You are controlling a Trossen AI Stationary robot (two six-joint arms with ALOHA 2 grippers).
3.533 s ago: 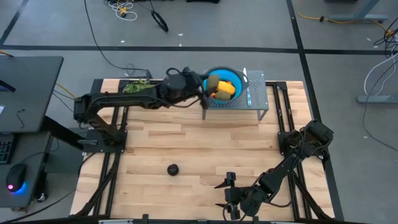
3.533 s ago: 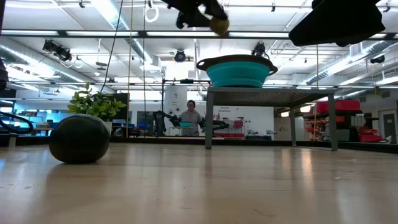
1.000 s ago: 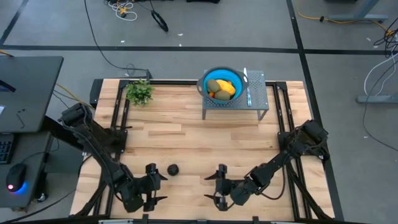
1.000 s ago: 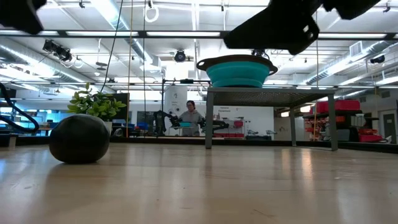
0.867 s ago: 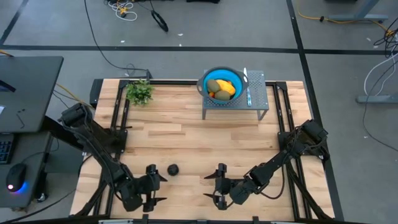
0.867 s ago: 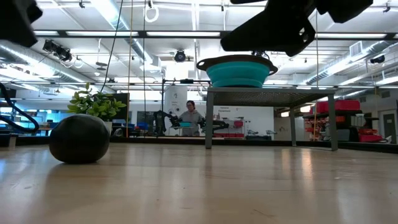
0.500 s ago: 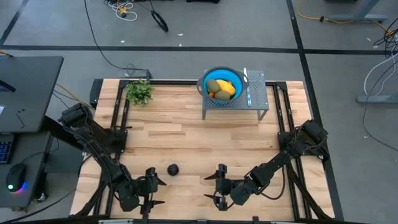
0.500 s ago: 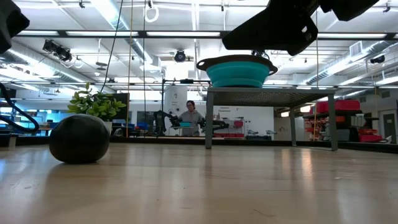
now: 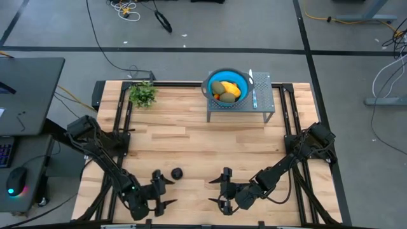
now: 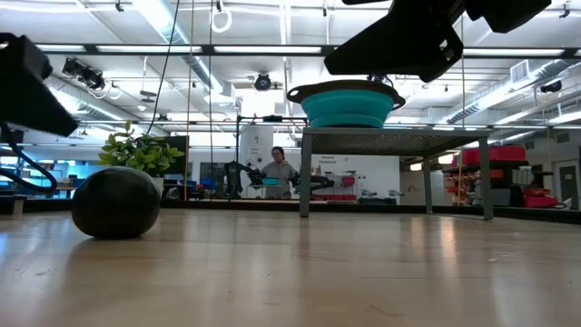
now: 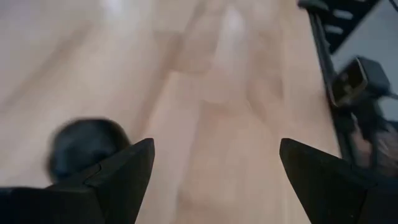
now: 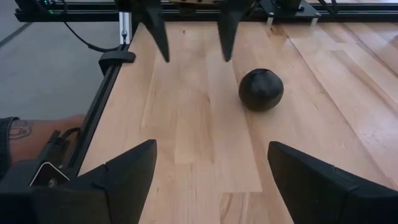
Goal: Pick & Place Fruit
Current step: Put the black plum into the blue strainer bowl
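— High view: where's the blackish round fruit [image 9: 177, 173]?
— On the tabletop [image 9: 203, 146], near edge, between both spread, empty end effectors: left end effector [image 9: 161, 189], right end effector [image 9: 222, 187]. Other fruit [image 9: 224, 90] fills the far blue bowl [image 9: 243, 81].

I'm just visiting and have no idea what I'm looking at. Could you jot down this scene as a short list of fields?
Fruit left out: blackish round fruit on the wooden table, near the front edge
Fruit put away: yellow-orange and olive-green pieces in the blue bowl
Bowl's place: on a small metal stand at the table's back
Left gripper: jaws open, beside the blackish fruit
Right gripper: jaws open, waiting near the front
Plant sprig: back left corner
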